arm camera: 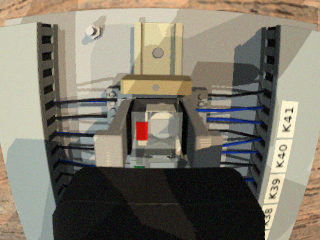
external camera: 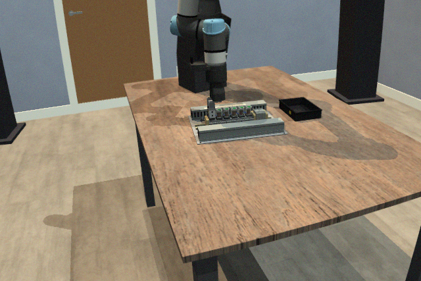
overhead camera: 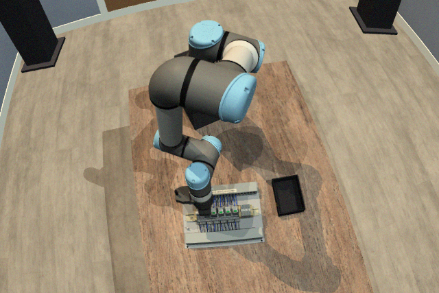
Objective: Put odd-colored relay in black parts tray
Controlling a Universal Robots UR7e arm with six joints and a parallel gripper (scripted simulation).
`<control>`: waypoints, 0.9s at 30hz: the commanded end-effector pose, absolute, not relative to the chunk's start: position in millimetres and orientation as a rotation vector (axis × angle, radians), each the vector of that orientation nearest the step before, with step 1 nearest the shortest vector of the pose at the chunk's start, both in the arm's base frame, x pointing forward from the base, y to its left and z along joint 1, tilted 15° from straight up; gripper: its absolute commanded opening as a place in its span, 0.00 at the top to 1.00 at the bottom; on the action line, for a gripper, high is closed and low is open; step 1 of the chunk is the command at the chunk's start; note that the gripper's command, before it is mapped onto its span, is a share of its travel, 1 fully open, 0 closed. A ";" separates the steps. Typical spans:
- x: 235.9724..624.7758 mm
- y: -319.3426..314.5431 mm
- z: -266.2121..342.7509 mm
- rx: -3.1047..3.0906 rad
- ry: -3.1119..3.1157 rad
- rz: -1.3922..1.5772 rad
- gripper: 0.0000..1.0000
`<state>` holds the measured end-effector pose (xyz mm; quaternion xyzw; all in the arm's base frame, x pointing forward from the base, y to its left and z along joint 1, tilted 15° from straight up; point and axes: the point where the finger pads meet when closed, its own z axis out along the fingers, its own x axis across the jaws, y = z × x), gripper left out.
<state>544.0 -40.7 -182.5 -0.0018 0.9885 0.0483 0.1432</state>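
The relay with a red button [arm camera: 161, 129] sits at the end of the row, next to the tan end stop, in the wrist view. My gripper [arm camera: 156, 116] [external camera: 211, 113] is shut on this relay, with one finger on each side. The relay appears to be in its socket. The other relays in the row show green buttons [overhead camera: 227, 212] [external camera: 233, 109]. The relay panel [overhead camera: 189, 228] [external camera: 241, 130] [arm camera: 82, 62] lies flat on the table. The black parts tray [overhead camera: 292, 213] [external camera: 306, 115] is empty, to the right of the panel. The socket under my gripper is hidden.
Grey wire ducts [overhead camera: 223, 237] [arm camera: 20, 100] run along both long sides of the relay row. Black and blue wires [arm camera: 237, 109] run to them. A label strip [arm camera: 282, 145] lies on one duct. A grey terminal block [overhead camera: 245, 211] [external camera: 260, 114] stands at the row's far end.
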 end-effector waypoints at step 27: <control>543.2 -40.9 -181.9 -0.002 2.799 0.137 1.00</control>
